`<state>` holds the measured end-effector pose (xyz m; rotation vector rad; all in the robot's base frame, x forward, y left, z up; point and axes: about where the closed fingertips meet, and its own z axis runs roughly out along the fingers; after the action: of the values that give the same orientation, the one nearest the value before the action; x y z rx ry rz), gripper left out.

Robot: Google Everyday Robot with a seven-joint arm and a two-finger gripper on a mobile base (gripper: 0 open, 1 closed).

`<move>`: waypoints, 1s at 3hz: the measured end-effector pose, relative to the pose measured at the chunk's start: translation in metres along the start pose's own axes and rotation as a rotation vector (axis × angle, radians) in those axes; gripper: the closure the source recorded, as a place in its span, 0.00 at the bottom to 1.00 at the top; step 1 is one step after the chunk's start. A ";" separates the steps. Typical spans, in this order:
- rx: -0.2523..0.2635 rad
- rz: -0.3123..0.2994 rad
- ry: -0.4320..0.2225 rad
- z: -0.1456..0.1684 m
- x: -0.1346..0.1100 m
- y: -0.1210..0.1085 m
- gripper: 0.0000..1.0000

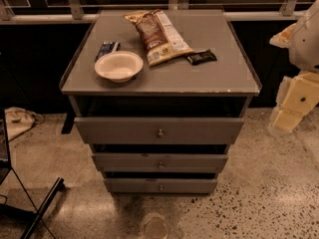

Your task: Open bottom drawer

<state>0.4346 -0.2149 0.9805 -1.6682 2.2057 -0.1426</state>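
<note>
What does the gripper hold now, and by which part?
Nothing: the gripper hangs at the right, well apart from the bottom drawer.

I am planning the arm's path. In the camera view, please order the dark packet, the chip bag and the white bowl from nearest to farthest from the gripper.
The gripper hangs right of the cabinet.
1. Dark packet, right side of the top.
2. Chip bag, centre back.
3. White bowl, left front.

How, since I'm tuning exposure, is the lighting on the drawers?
Camera view: dim, warm-tinted; deep shadow fills the gaps above each drawer front; the bottom drawer shows its knob faintly; the gripper, at the right edge beside the cabinet, looks brightest.
</note>
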 end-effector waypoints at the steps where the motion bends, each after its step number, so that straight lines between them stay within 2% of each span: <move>1: -0.003 0.121 -0.072 0.035 0.023 0.017 0.00; 2: -0.093 0.325 -0.217 0.110 0.049 0.049 0.00; 3: -0.140 0.482 -0.397 0.183 0.048 0.041 0.00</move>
<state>0.4500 -0.2225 0.7874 -1.0595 2.2585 0.4383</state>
